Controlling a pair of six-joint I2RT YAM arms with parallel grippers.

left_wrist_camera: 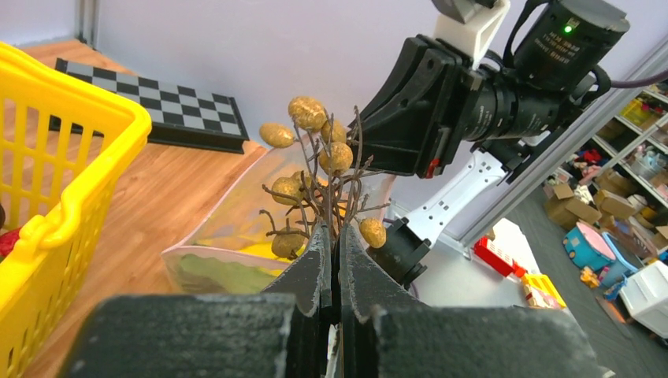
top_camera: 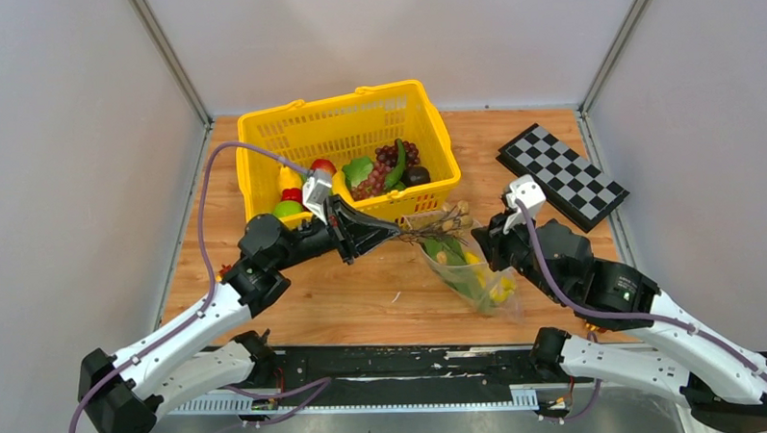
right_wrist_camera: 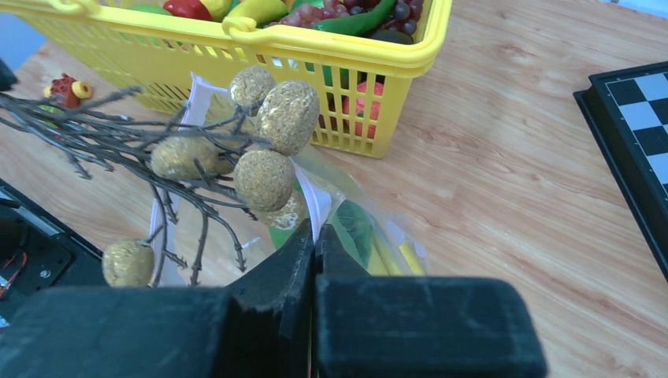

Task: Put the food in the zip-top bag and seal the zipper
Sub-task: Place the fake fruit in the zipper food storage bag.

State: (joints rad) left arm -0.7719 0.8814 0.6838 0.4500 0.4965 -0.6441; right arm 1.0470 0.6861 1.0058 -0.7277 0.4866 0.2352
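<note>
Wooden desk (top_camera: pixel 383 298) with zip-top bag (top_camera: pixel 487 301) before a yellow basket (top_camera: pixel 261 124).
Left jaws are clamped on a berried sprig (top_camera: pixel 440 224) at the bag's mouth; right jaws are pinched on its rim; food (top_camera: pixel 458 262) is seen inside.

Both arms bend inward, the left gripper (left_wrist_camera: pixel 332 236) and right gripper (right_wrist_camera: pixel 313 232) facing each other, jaws pinched closed.

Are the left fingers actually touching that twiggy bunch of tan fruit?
Touching. Left wrist view: the left gripper has its fingers shut on the stems of the twig bunch, which fans out from between the tips.
</note>
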